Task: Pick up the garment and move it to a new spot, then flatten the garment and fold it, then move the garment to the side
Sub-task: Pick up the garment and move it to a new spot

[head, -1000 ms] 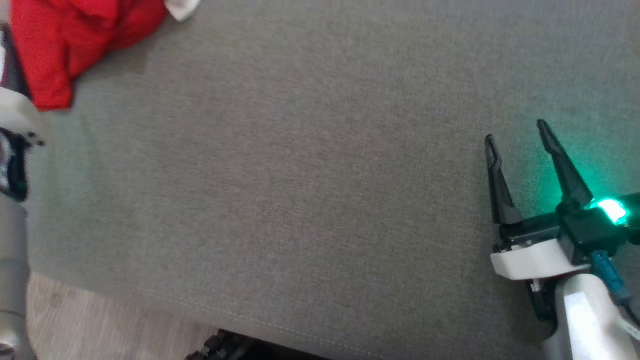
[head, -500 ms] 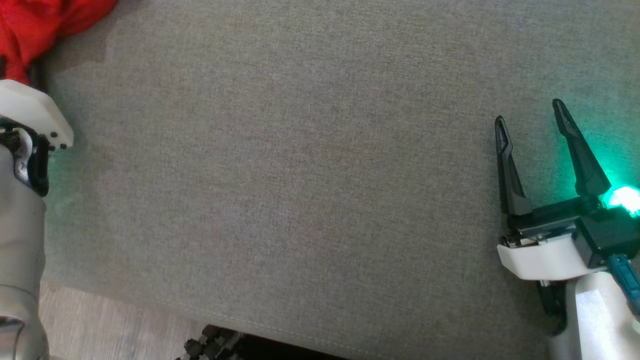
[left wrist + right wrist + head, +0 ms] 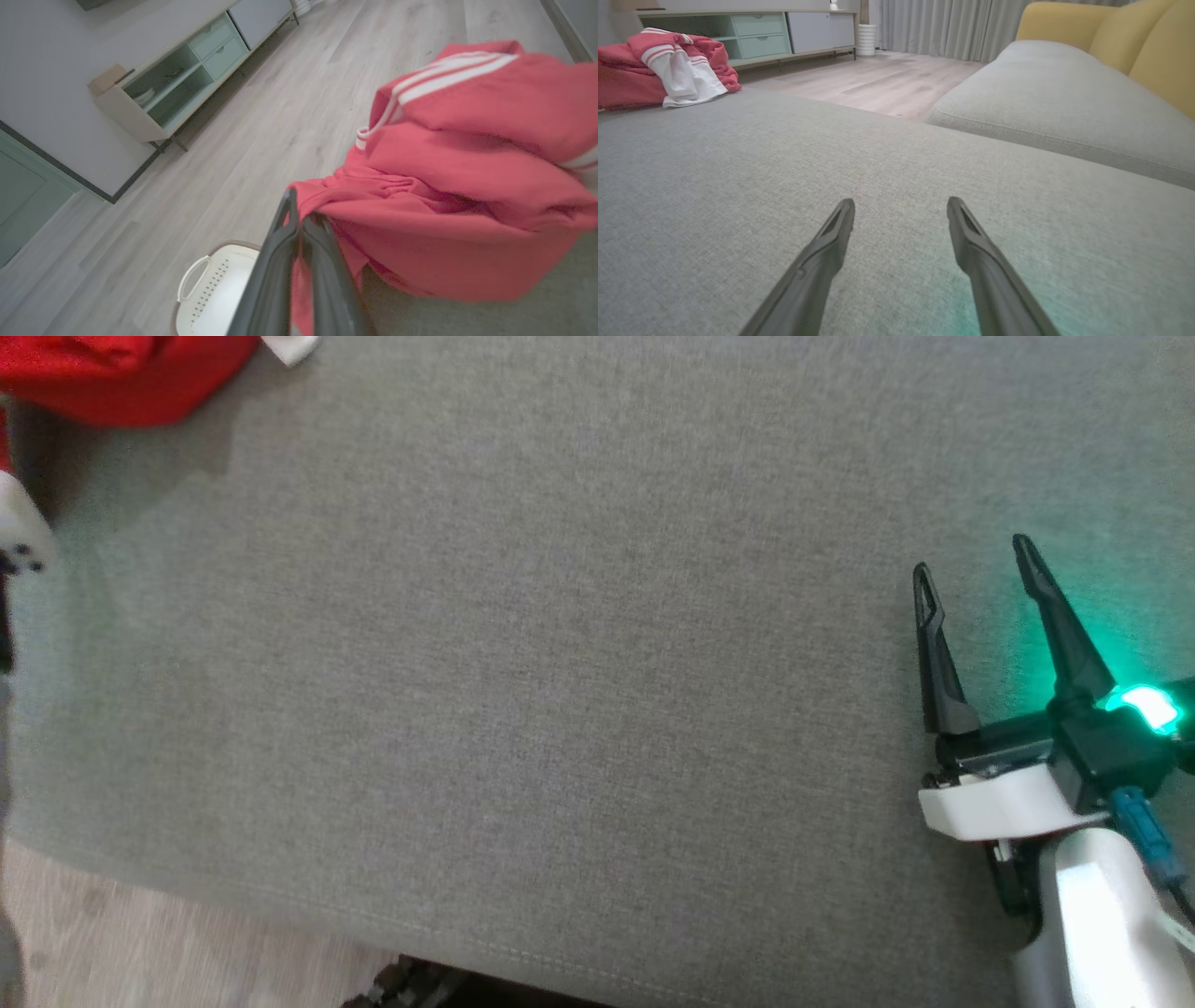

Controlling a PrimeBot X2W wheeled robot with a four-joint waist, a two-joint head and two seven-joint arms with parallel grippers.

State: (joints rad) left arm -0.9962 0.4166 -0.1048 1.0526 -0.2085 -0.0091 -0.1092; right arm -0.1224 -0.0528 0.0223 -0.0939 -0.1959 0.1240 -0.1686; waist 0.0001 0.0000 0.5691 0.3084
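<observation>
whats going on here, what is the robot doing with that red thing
The robot's left gripper is shut on a fold of the red garment, which lies bunched up near one edge of the grey sofa cushion. The right gripper is open and hangs over bare cushion, well away from the garment. Nothing is flattened or folded yet. A white laundry basket sits on the floor beside the sofa.

Red garment [image 3: 103,383] cut off at the head view's top edge, far from the right gripper [image 3: 969,555]; left gripper [image 3: 302,210] tips partly buried in its fold; white basket [image 3: 205,289] left of those fingers, cropped below
</observation>
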